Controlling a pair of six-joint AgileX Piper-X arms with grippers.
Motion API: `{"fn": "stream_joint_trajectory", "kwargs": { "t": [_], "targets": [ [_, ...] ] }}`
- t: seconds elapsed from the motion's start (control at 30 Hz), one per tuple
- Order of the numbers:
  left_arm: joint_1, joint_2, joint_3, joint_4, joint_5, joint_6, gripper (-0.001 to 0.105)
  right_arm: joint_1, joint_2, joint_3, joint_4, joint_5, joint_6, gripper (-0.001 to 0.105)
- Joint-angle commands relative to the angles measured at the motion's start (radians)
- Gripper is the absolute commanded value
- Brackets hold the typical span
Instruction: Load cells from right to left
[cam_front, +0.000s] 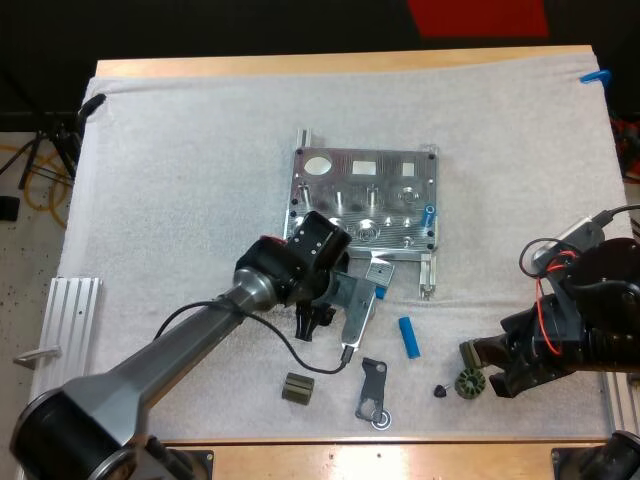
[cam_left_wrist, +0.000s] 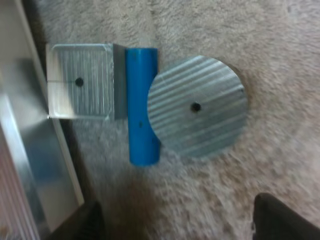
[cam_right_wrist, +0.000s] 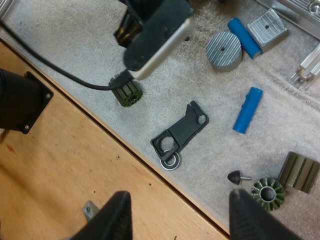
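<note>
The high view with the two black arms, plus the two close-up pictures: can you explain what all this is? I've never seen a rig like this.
This is a robot with two arms working at a wooden table covered by a white mat. The high view looks down from behind the arms. The other two pictures come from cameras riding on each wrist.

The left gripper hovers open and holds nothing. It is over a bright blue cylinder that lies between a square metal block and a round metal disc, at the near edge of the machined metal fixture.

The right gripper is also open and empty, near a dark green ribbed wheel. A second blue cylinder and a flat black bracket lie loose on the mat.
</note>
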Motion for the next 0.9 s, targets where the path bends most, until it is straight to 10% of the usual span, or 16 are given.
{"fn": "stream_joint_trajectory", "kwargs": {
  "t": [0.0,0.53,0.87],
  "targets": [
    [0.003,0.016,0.001,-0.030,-0.009,0.008,0.060,0.000,-0.006,0.000,0.040,0.001,-0.007,0.044],
    [0.003,0.166,0.001,-0.196,-0.065,0.008,0.060,0.000,-0.006,0.000,0.040,0.003,-0.007,0.044],
    [0.003,0.176,0.001,-0.220,0.030,0.008,0.060,0.000,-0.006,0.000,0.039,0.018,-0.007,0.044]
  ]
}}
